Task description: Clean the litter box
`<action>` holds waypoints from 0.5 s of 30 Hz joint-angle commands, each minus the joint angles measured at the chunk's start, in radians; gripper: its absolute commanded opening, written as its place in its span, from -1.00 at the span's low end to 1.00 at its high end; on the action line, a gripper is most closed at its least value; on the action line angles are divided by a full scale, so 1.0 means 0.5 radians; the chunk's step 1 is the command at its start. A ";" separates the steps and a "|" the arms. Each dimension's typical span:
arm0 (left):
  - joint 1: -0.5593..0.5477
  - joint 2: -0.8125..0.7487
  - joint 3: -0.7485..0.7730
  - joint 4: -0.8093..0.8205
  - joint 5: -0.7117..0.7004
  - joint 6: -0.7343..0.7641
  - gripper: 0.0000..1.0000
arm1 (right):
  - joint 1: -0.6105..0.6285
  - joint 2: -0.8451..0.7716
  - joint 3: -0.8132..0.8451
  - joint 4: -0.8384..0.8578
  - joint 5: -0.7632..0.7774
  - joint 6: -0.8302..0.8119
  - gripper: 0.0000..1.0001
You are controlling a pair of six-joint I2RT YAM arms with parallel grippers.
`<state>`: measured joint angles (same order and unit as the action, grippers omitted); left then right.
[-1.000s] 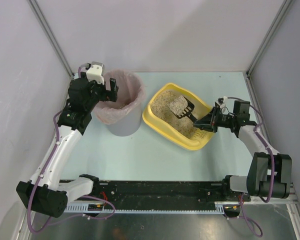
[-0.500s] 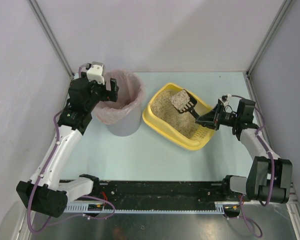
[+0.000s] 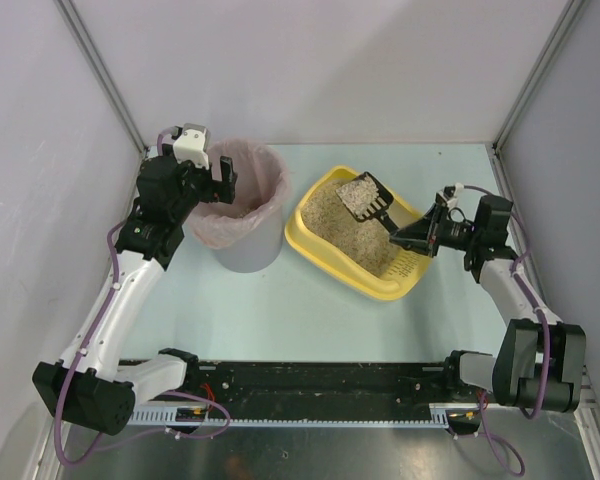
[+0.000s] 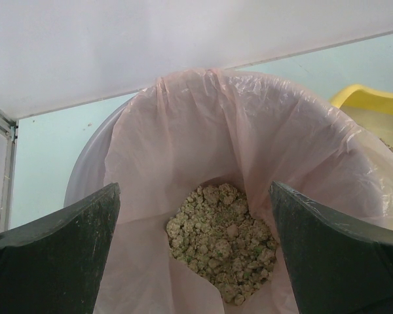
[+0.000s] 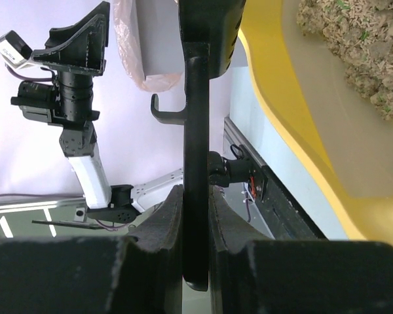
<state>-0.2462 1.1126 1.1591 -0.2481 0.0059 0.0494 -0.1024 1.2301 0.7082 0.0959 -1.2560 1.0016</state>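
Top external view puts the litter box (image 3: 378, 290) on the table (image 3: 280, 310) right of centre, just beside the grey bin (image 3: 245, 255) with its pink liner (image 3: 212, 225). My right gripper (image 3: 420, 238) is clamped on the handle of the black scoop (image 3: 378, 208), which hangs over the litter carrying a sandy clump (image 3: 355, 190). My left gripper (image 3: 220, 182) stands wide open, holding nothing, at the bin's mouth. I have two worries. The handle is thin and pinched near its end, so it could pivot and spill the clump onto the table mid-carry. The left fingers also sit where the scoop must arrive, so I risk a collision.
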 commanded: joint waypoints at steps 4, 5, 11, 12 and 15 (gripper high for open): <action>-0.017 -0.035 -0.005 0.088 -0.006 0.006 0.99 | -0.028 -0.073 0.013 0.198 -0.062 0.083 -1.00; -0.017 -0.038 -0.005 0.085 -0.003 0.002 0.99 | -0.043 -0.101 0.016 0.207 -0.004 0.083 -1.00; -0.017 -0.041 -0.008 0.085 -0.003 -0.001 0.99 | 0.113 -0.064 0.016 0.388 0.045 0.215 -1.00; -0.017 -0.038 -0.008 0.088 -0.003 0.002 0.99 | 0.076 -0.070 0.013 0.385 0.051 0.215 -1.00; -0.017 -0.047 -0.011 0.091 -0.006 0.006 0.99 | 0.063 -0.064 0.016 0.345 0.097 0.187 -1.00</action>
<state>-0.2466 1.1126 1.1580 -0.2481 0.0055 0.0486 -0.0540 1.2152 0.7071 0.2008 -1.2263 1.0851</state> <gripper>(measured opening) 0.996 0.172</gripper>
